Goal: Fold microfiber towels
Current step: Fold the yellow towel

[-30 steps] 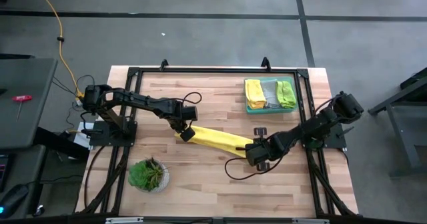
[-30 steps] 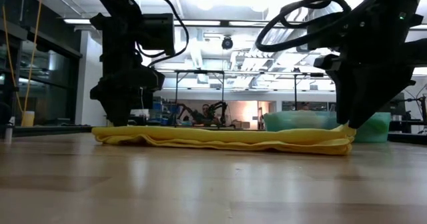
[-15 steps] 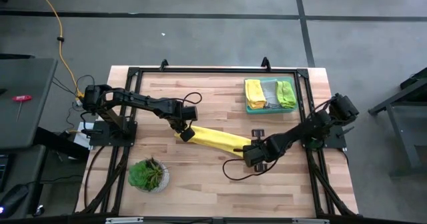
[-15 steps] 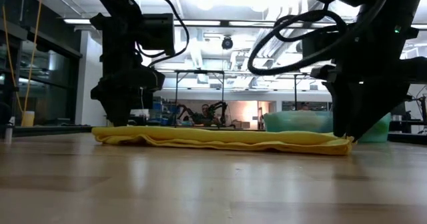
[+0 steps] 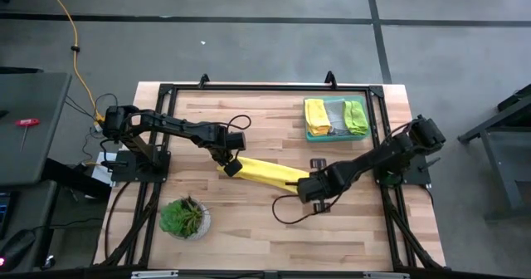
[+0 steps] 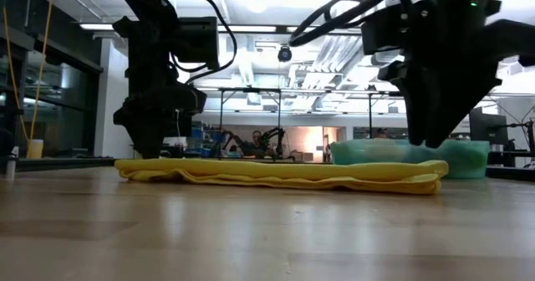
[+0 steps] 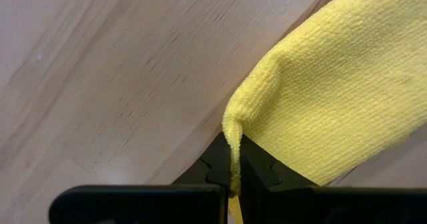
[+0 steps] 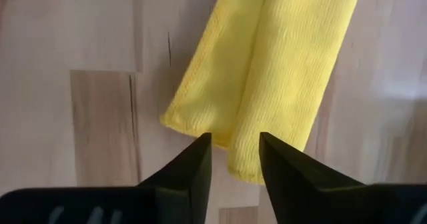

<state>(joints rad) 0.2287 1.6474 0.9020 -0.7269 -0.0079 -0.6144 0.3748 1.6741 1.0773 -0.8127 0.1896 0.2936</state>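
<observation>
Now L gripper (image 7: 235, 177) pinching yellow towel (image 5: 264, 173) corner; R gripper (image 8: 232, 159) apart, empty above other end

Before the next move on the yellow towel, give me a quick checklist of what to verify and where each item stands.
1. Left gripper pinching the yellow towel at its end: ok.
2. Right gripper gripping the other end: not ok, fingers open, nothing held.
3. Towel lying in a long folded strip on the table: ok.
4. Right gripper lined up over the towel's end: ok.
5. Tray and plant apart from the towel: ok.
</observation>
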